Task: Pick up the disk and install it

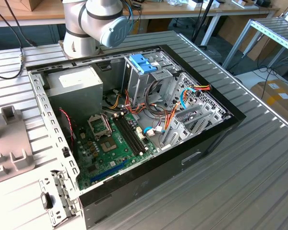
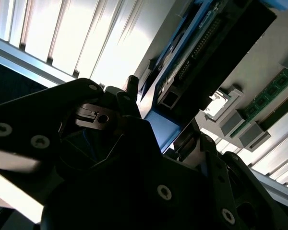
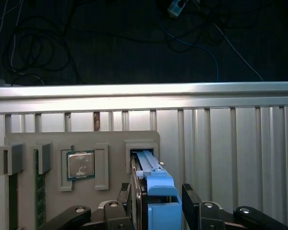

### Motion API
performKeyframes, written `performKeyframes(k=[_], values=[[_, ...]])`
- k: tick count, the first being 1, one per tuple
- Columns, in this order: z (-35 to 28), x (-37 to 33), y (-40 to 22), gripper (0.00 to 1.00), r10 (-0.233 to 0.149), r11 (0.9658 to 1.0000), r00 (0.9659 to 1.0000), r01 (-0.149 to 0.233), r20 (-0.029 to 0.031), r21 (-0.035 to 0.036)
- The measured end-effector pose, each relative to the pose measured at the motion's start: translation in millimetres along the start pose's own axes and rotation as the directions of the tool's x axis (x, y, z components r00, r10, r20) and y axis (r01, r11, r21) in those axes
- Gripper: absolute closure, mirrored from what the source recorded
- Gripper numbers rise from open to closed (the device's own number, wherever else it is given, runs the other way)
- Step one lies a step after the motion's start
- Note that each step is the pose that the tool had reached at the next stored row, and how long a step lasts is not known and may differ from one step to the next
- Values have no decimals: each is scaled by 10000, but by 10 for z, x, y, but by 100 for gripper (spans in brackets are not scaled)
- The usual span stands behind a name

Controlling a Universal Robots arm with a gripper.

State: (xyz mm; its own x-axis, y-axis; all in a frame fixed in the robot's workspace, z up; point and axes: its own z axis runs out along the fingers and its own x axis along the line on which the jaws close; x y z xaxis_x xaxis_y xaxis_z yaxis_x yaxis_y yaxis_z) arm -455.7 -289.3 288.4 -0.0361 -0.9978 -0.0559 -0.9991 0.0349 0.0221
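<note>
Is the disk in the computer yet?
Not yet, it's out. In the first wrist view the disk stands on edge in a slot of the grey holder, on the slatted table.

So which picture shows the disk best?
The first wrist view: the disk stands on edge in a grey holder, its blue frame plain to see. The second wrist view shows it close, slanted and mostly in shadow.

No wording can be read anywhere. The white label (image 1: 76, 78) atop the power supply (image 1: 81, 96), beside the motherboard (image 1: 116, 143), carries print too small to read.
</note>
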Motion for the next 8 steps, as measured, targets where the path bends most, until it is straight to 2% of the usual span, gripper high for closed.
performKeyframes(k=[8], values=[[1, 0, 8, 46, 0, 10000, 10000, 0, 0, 0]])
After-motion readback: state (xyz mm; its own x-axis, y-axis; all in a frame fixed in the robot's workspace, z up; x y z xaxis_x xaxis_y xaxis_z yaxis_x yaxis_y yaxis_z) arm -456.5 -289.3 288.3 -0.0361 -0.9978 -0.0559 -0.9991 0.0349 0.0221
